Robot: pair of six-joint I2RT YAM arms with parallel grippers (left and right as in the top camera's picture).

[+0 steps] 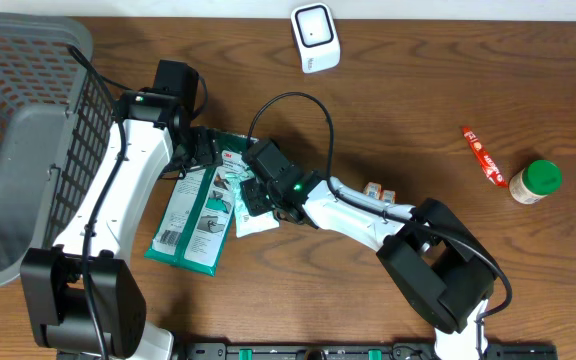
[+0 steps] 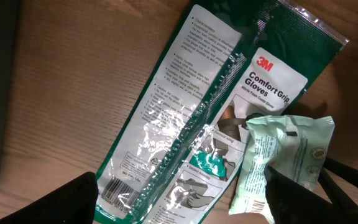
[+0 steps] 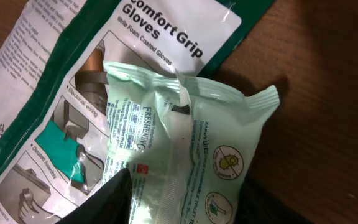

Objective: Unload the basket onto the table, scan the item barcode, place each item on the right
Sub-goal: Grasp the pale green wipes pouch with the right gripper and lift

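Note:
A green and white glove package (image 1: 196,215) lies flat on the wooden table, its barcode (image 2: 114,190) facing up at the near end. A pale green wipes packet (image 1: 253,222) rests partly on it. My left gripper (image 1: 193,150) hovers open over the glove package (image 2: 185,106), its fingers far apart with nothing held. In the left wrist view, that gripper (image 2: 182,208) frames both packs. My right gripper (image 3: 185,205) straddles the wipes packet (image 3: 179,137), jaws apart, one finger on each side of it. A white scanner (image 1: 315,37) stands at the table's far edge.
A grey wire basket (image 1: 18,60) fills the left side. A red tube (image 1: 484,156) and a green-lidded jar (image 1: 536,182) lie at the right. Small items (image 1: 378,192) sit beside the right arm.

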